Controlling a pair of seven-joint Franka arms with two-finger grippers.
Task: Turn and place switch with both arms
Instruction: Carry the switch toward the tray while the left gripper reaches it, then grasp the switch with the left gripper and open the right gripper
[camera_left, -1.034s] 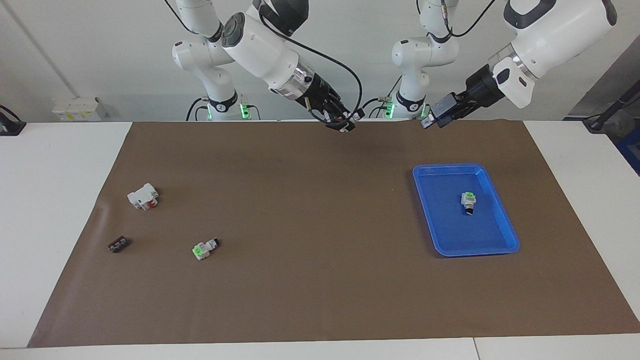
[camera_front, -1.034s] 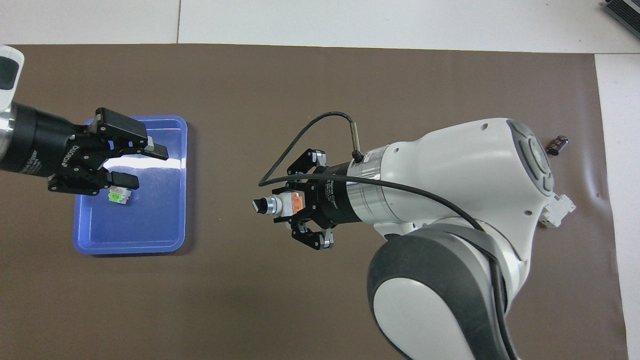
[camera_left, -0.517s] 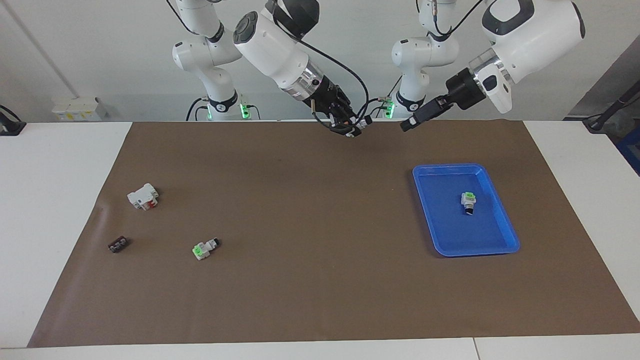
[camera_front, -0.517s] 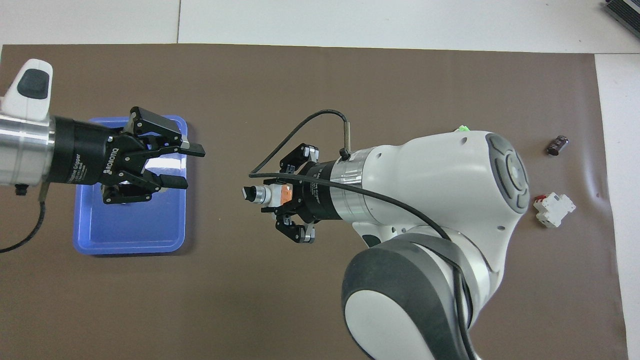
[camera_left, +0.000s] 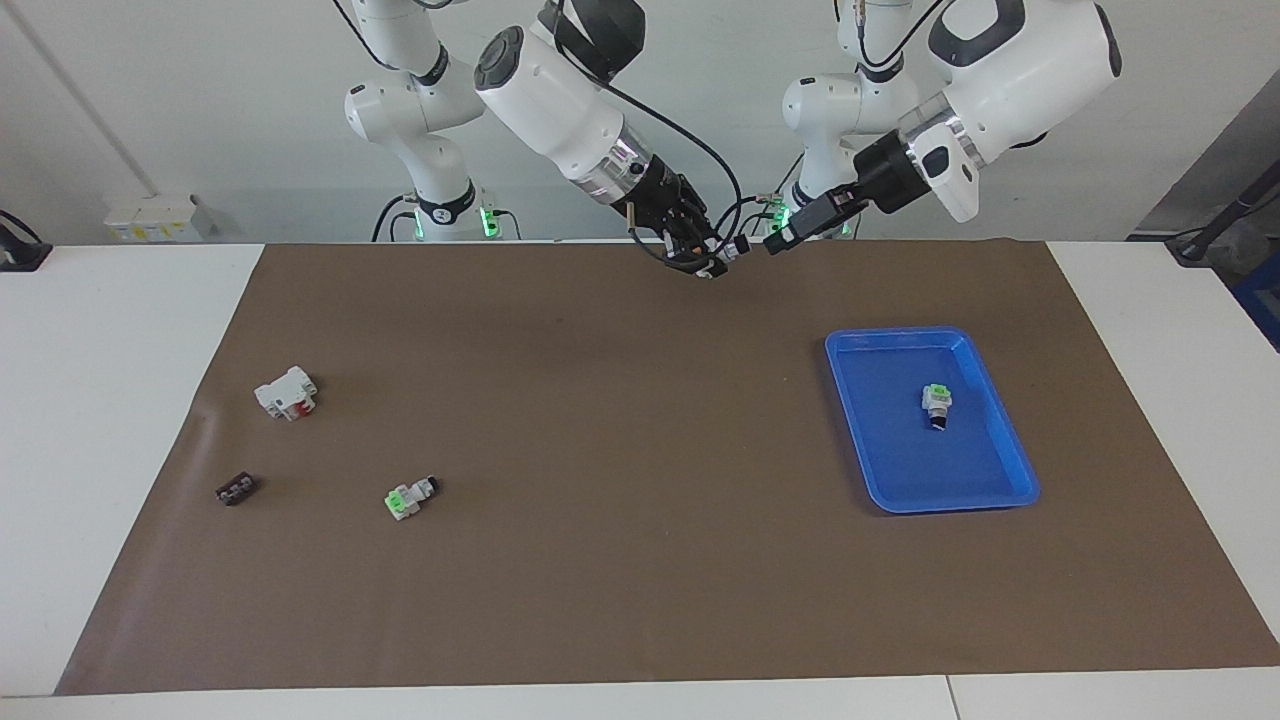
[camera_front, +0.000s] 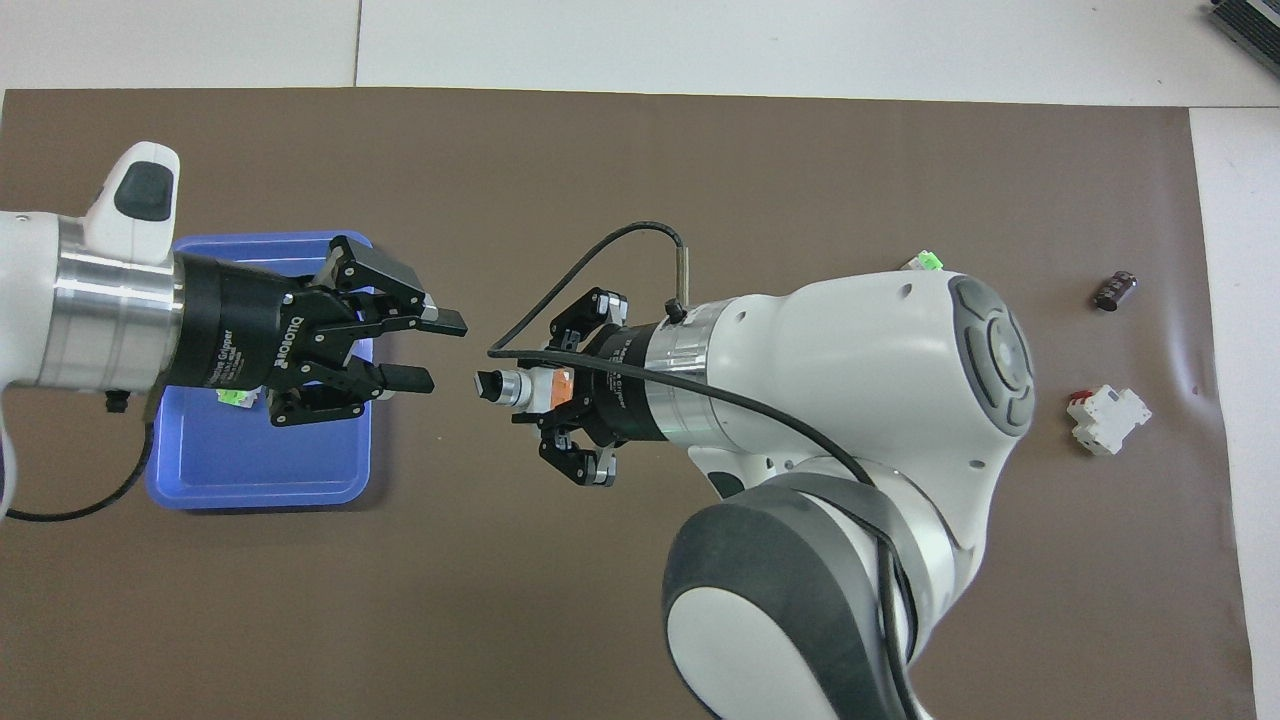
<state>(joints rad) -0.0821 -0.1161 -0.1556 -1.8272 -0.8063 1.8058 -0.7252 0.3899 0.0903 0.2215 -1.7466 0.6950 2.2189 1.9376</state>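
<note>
R gripper (camera_front: 556, 388) clenched on the switch (camera_front: 520, 387), frame center in overhead view, black tip toward L gripper (camera_front: 425, 350). L gripper's jaws apart, empty, just beside that tip, up over the mat (camera_left: 620, 560). Blue tray (camera_left: 1010, 470) mid-right in facing view.

Plain white wall (camera_left: 200, 110) rises at the robots' end, evenly lit with no hard shadows. White bench (camera_left: 90, 450), a seam visible along its edge farthest from the robots. Brown mat (camera_left: 620, 520) covers most of the top. A small white socket box (camera_left: 150, 217) sits against the wall; a dark stand (camera_left: 1225, 215) leans at the left arm's end.
</note>
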